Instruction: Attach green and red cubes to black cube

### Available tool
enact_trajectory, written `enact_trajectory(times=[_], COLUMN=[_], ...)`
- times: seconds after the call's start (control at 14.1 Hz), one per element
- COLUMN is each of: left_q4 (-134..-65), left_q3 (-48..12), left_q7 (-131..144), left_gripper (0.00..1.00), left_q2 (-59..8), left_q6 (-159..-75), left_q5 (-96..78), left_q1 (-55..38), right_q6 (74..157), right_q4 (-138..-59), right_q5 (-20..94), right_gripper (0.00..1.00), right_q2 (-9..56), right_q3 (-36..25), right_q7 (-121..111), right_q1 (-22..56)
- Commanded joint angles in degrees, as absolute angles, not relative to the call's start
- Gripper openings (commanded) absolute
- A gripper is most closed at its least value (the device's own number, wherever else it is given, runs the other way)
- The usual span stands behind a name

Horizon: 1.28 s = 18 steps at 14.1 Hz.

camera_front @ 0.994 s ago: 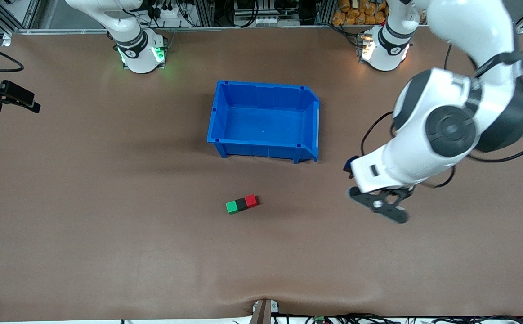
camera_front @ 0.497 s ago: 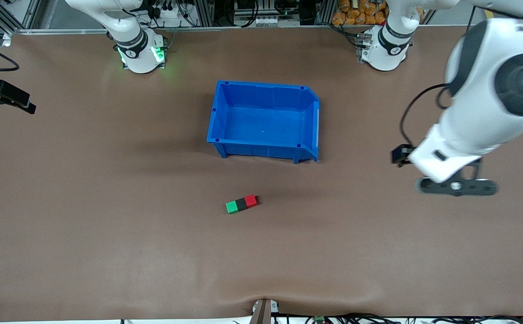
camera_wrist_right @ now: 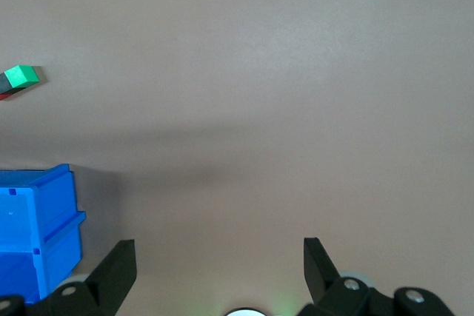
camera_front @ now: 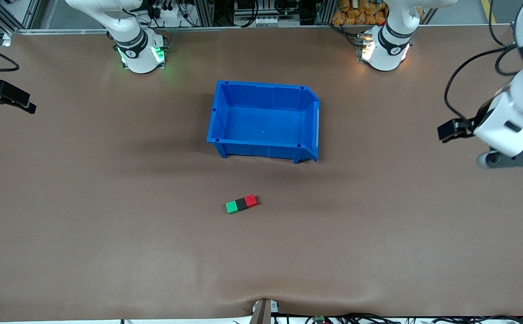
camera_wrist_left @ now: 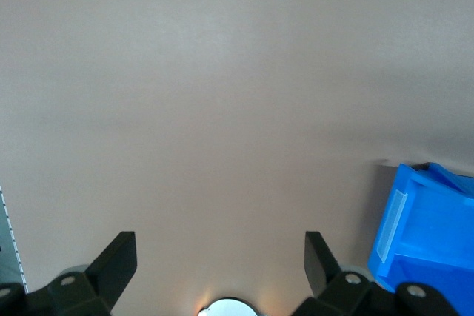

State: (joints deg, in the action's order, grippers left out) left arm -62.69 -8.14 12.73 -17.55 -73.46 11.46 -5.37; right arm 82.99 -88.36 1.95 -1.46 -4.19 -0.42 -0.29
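Observation:
The green cube [camera_front: 231, 207], the black cube [camera_front: 241, 204] and the red cube [camera_front: 251, 200] lie touching in one short row on the brown table, black in the middle, nearer the front camera than the blue bin. My left gripper [camera_front: 515, 159] hangs open and empty over the table at the left arm's end, well away from the cubes. My right gripper [camera_front: 7, 96] hovers open and empty at the right arm's end. In the left wrist view the open fingers [camera_wrist_left: 118, 257] frame bare table. The right wrist view shows the green cube [camera_wrist_right: 21, 75] far off.
An empty blue bin [camera_front: 261, 150] stands mid-table between the arm bases and the cubes; a corner of the bin [camera_wrist_left: 415, 257] shows in the left wrist view, and the bin [camera_wrist_right: 37, 205] also shows in the right wrist view. The two arm bases stand along the table's back edge.
My left arm has swung away from the middle of the table toward its own end, rising as it went. The right gripper stayed where it was. The cubes have not moved.

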Motion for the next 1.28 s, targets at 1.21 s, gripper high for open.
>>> enact_trajectory(times=[1.21], left_q4=[-99.8], left_q3=[-8.4], left_q7=[10.9], left_gripper=[1.0], left_q2=[11.6], left_q6=[-90.6], left_q5=[0.9], left_q1=[1.8], right_q6=[82.6], right_q4=[-88.1], right_q5=[1.2], right_gripper=[1.0], right_q2=[-1.8], right_q3=[-4.0], right_q7=[-0.3], right_q1=[-1.8])
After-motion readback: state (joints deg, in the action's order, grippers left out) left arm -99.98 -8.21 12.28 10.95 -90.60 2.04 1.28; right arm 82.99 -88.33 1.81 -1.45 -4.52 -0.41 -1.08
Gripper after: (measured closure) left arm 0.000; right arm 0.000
